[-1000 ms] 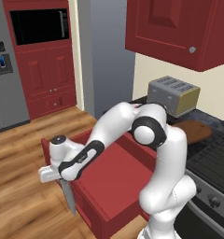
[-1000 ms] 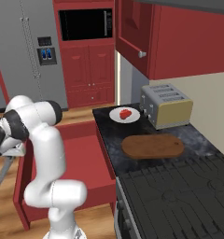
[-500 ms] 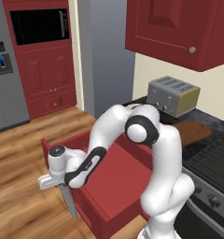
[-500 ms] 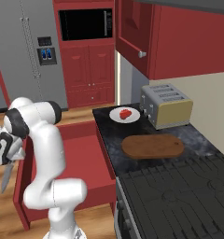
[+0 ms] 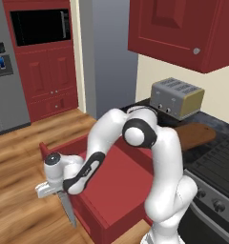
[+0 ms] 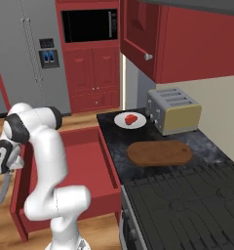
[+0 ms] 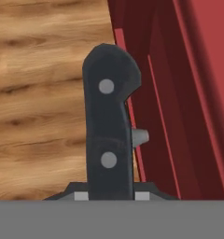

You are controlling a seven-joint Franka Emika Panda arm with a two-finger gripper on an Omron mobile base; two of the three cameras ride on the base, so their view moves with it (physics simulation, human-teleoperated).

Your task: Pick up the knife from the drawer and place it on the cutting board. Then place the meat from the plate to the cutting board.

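The gripper (image 5: 59,190) hangs outside the open drawer (image 5: 111,186), past its front panel, jaws clenched on the knife (image 5: 67,209) with the blade hanging toward the wooden floor (image 5: 21,157). On the worktop (image 6: 206,146) beyond the drawer, the meat (image 6: 131,118) sits on the plate (image 6: 122,123), near the bare cutting board (image 6: 159,153).

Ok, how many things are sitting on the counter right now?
3: the plate with the meat at the far end, the toaster by the wall, and the cutting board next to the stove. The arm may hide others.
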